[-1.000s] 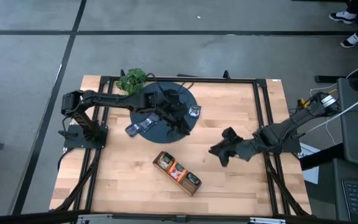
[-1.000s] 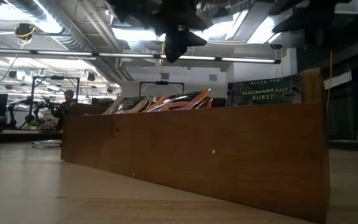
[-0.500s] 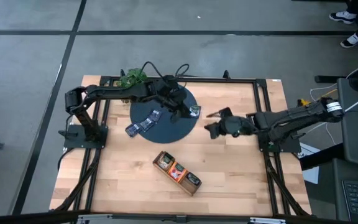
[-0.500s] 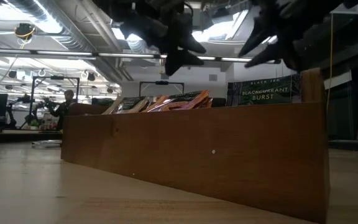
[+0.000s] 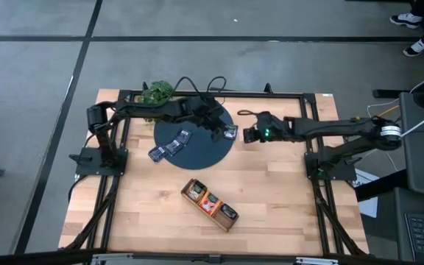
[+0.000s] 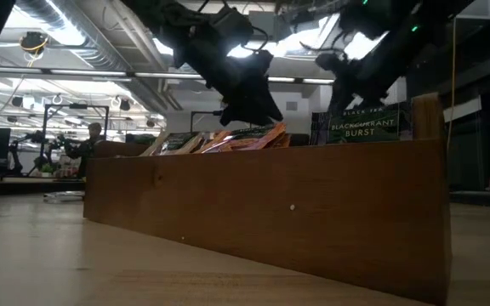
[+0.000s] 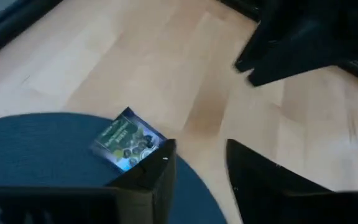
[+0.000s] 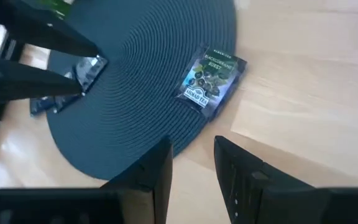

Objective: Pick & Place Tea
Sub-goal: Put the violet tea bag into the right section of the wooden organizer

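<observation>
One blue tea sachet (image 5: 232, 132) lies flat on the right rim of the dark round mat (image 5: 193, 143); it also shows in the left wrist view (image 7: 126, 140) and the right wrist view (image 8: 212, 81). Three more sachets (image 5: 169, 145) lie on the mat's left part. Further sachets stand in the wooden tray (image 5: 209, 205). My left gripper (image 5: 219, 125) is open above the mat, just left of the rim sachet, which sits beside one of its fingers (image 7: 157, 168). My right gripper (image 5: 246, 135) is open just right of that sachet, over bare wood (image 8: 191, 142).
A leafy green plant (image 5: 155, 93) stands at the table's far edge, behind the mat. The tray (image 6: 270, 212) lies slantwise on the near half of the table, with sachets (image 6: 228, 138) sticking up from it. Black cables loop behind the mat (image 5: 197, 81).
My right gripper has swung from the table's right near side toward the far edge and left, up to the mat's right rim. My left gripper has drawn back across the mat toward the far edge. The sachets have stayed where they were.
</observation>
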